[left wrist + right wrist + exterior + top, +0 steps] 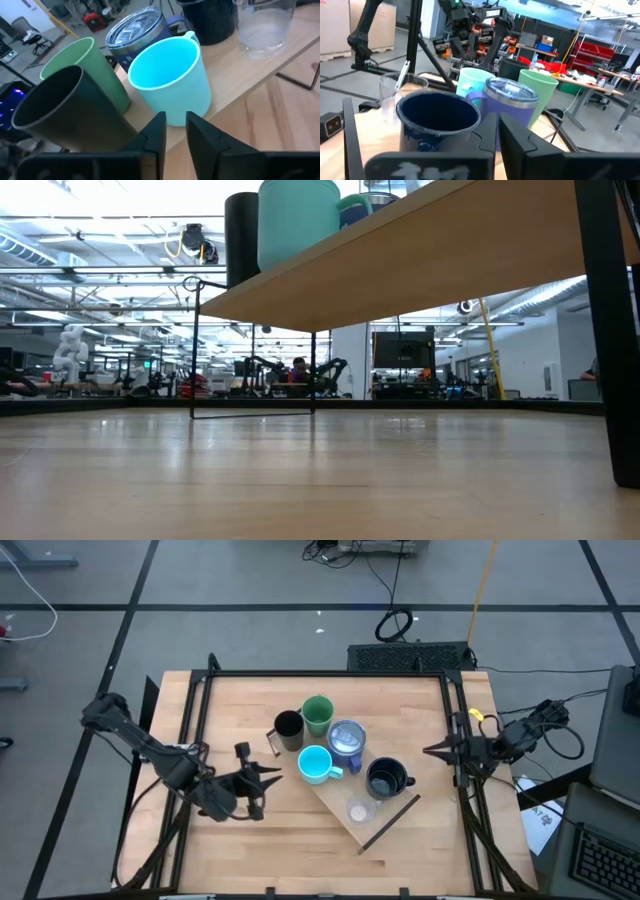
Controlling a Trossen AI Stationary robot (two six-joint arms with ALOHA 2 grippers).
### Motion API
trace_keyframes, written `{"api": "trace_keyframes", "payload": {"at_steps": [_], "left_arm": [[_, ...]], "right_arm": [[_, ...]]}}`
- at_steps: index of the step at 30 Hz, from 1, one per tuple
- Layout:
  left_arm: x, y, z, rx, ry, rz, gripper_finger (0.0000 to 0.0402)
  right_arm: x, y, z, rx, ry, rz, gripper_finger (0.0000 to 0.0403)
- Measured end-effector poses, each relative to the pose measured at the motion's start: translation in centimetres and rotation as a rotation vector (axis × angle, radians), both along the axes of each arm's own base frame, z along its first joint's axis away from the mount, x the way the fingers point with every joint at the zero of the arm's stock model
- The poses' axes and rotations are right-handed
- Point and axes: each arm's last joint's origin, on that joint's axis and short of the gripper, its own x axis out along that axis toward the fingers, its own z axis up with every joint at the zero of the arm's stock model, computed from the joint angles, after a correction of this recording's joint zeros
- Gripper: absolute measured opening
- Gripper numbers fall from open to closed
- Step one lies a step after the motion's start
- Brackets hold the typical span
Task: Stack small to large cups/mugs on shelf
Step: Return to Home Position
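The shelf (385,820) lies slantwise on the table, standing on its dark brackets (250,350). On it stand the black cup (288,730), the green cup (318,713), the purple tumbler (346,737), the cyan mug (316,764), the navy mug (385,778) and the clear glass cup (360,810). My left gripper (175,127) hovers left of the cyan mug (170,80), pointing at it, its fingers a narrow gap apart with nothing between them. My right gripper (498,122) is shut and empty. It is level at the table's right edge (432,751) and faces the navy mug (437,120).
Black frame rails (200,690) run along the table's left, far and right sides. Bare tabletop (280,850) lies in front of the shelf. Beyond the table are cables (395,625) and a keyboard (605,860).
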Motion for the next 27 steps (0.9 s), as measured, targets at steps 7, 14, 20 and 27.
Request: {"api": "trace_keyframes", "payload": {"at_steps": [7,14,20,27], "left_arm": [[-1.9,1.4,-1.8,-0.015,-0.102,-0.031,0.0043],[-3.4,2.3,-2.7,-0.045,-0.140,-0.069,0.0015],[-3.8,2.5,-2.9,-0.055,-0.138,-0.092,0.0005],[-3.8,2.5,-2.9,-0.041,-0.133,-0.099,0.0020]], "right_arm": [[0.0,0.0,0.0,-0.001,0.002,0.002,0.0001],[0.5,0.3,-1.7,0.039,0.033,0.002,0.0000],[0.6,0.4,-3.0,0.071,-0.024,0.006,0.0000],[0.1,0.1,-4.3,0.107,-0.063,0.008,0.0000]]}}
